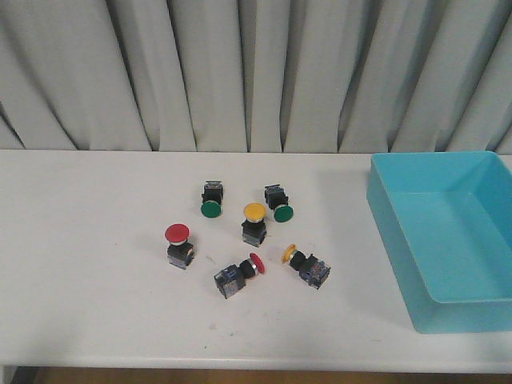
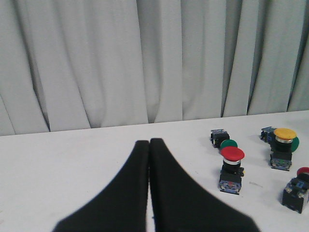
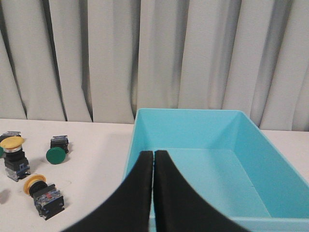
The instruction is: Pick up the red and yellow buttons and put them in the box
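Since nothing's been picked yet, most of the risk is still ahead, so biggest thing first: the bench point(image 1: 96, 304) is wide and white, with the box point(image 1: 384, 200) sitting at its right side, empty as far as I can see. Everything else I'll place off that box.

All six switches sit in a loose cluster left of the box, well apart from it. Upright yellow button point(image 1: 254, 222) is roughly central in the cluster, upright red button point(image 1: 178, 244) is farthest from the box. Two more are tipped on their sides: the tipped red button point(image 1: 239, 275) and the tipped yellow button point(image 1: 306, 265), the latter nearest the box.

Main worry: the two green buttons point(image 1: 211, 199) point(image 1: 278, 203) sit just behind the upright yellow one, so a sloppy approach could grab or bump a green one. The tipped ones might also roll or skid away when pinched on the round cap.

Left gripper point(image 2: 149, 145) and right gripper point(image 3: 153, 155) are both fully closed with nothing in them, so they must open before any descent or they'll just shove a switch
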{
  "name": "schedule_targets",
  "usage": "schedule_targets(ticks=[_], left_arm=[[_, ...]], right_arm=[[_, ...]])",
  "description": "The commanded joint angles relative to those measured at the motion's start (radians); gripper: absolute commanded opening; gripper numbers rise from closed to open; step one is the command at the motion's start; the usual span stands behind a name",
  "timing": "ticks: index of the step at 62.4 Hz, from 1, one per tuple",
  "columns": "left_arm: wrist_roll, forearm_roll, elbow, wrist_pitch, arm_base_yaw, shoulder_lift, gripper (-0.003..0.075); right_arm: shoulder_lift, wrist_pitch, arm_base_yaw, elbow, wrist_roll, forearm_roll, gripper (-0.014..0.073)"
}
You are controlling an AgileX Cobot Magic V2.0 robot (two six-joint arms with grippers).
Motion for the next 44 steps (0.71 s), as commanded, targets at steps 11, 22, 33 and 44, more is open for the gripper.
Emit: schedule_targets(ticks=[11, 22, 33, 44], left_arm=[[-0.008, -0.006, 0.037, -0.081, -0.004, -0.015, -0.0006], [-0.008, -0.006, 0.037, -0.081, -0.004, -0.015, -0.0006], [-0.008, -0.006, 0.037, -0.085, -0.004, -0.014, -0.0006], [-0.008, -0.006, 0.012, -0.250, -0.004, -0.014, -0.0006]], right_arm=[[-0.011, -0.072, -0.002, 0.007, 0.003, -0.004, -0.0003], [-0.011, -0.072, -0.002, 0.007, 0.003, -0.004, -0.0003], [-0.011, -0.072, -0.002, 0.007, 0.003, -0.004, -0.0003], [-0.011, -0.314, -0.002, -0.017, 0.031, 0.032, -0.0003]])
